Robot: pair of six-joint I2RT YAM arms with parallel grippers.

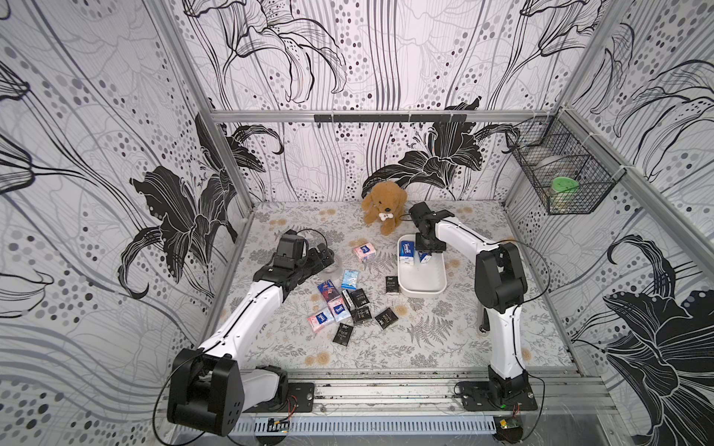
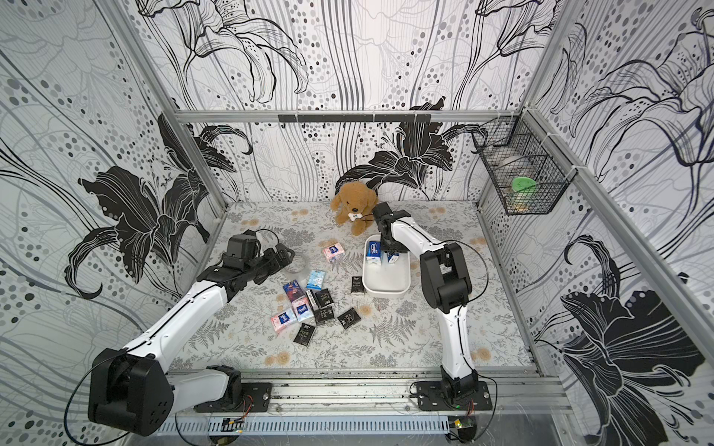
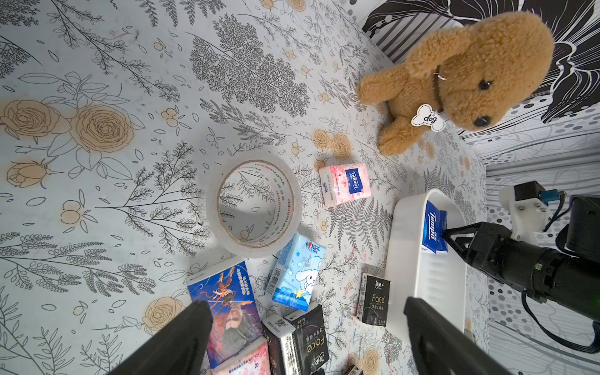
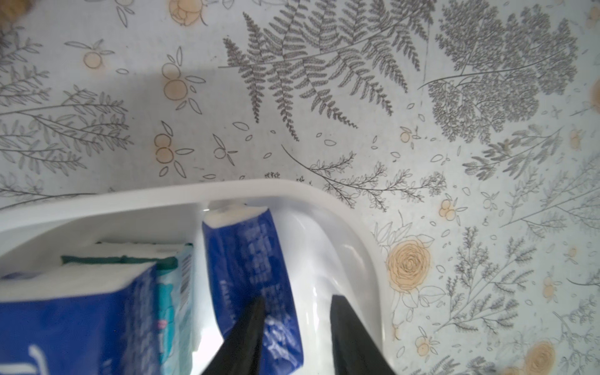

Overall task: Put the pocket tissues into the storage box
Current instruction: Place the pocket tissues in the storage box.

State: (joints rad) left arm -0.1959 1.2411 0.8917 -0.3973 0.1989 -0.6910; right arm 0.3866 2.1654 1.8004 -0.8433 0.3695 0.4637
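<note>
Right tool is down inside the storage box, at the end nearest the plush dog. Its jaws stand narrowly parted. One finger lies across the face of a dark blue packet, and white plastic shows between that packet's edge and the other finger, so nothing is pinched. That packet stands on edge against the box's end wall. Beside it stands a second blue packet, with a teal packet squeezed between them (at least three in the box, by my count).

Over to the left tool: jaws spread wide, empty, hanging above the table close to the clear tape roll. The rest of the pocket tissues lie loose on the table in a cluster between the two arms: black, pink, blue. A pink packet sits apart, nearer the dog. A black packet lies just beside the box's wall, outside it.
</note>
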